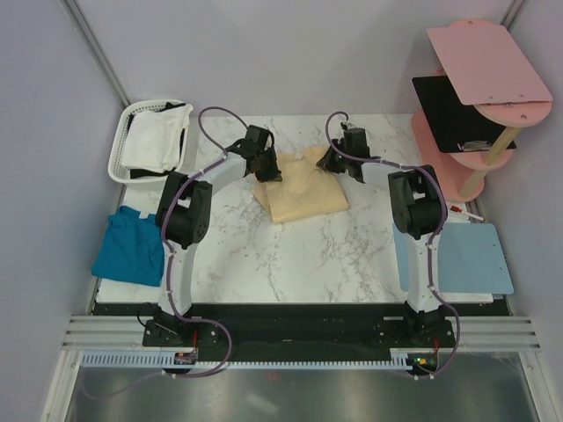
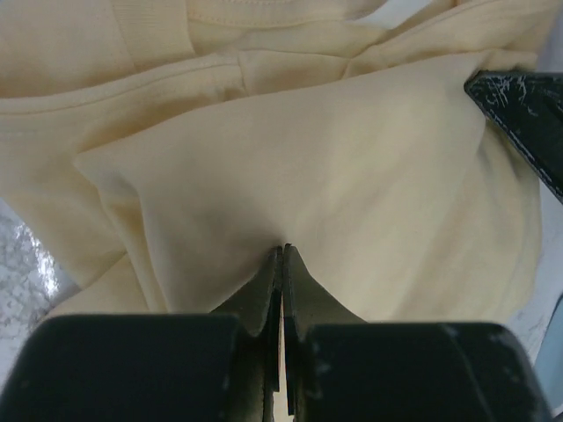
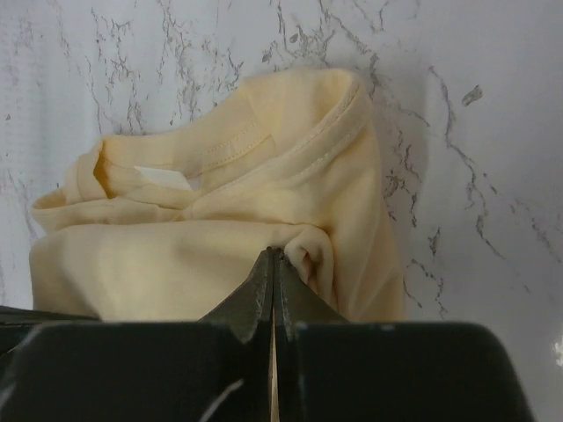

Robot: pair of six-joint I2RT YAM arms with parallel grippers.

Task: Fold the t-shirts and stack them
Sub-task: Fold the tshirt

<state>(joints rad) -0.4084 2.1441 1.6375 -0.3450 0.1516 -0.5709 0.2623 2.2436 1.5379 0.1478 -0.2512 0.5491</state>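
On mid-tabletop point(image 1: 290, 255), gripping seemingly part-folded cream t-shirt point(image 1: 299, 192) with left pincer point(image 1: 266, 169) and right pincer point(image 1: 332, 161) clamped on its far edge; yet to fold teal t-shirt point(image 1: 130, 248) at left edge, white t-shirt point(image 1: 157, 141) in basket point(image 1: 119, 149); yet to stack.

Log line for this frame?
step: fold yellow shirt | left gripper: shut on yellow shirt | right gripper: shut on yellow shirt | teal shirt: far left | white shirt: in basket

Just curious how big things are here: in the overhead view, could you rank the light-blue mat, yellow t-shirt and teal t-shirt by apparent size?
1. light-blue mat: largest, even with an arm across one side.
2. yellow t-shirt and teal t-shirt: about alike. The yellow one is partly folded, and the left arm covers part of the teal one, so I won't rank them.
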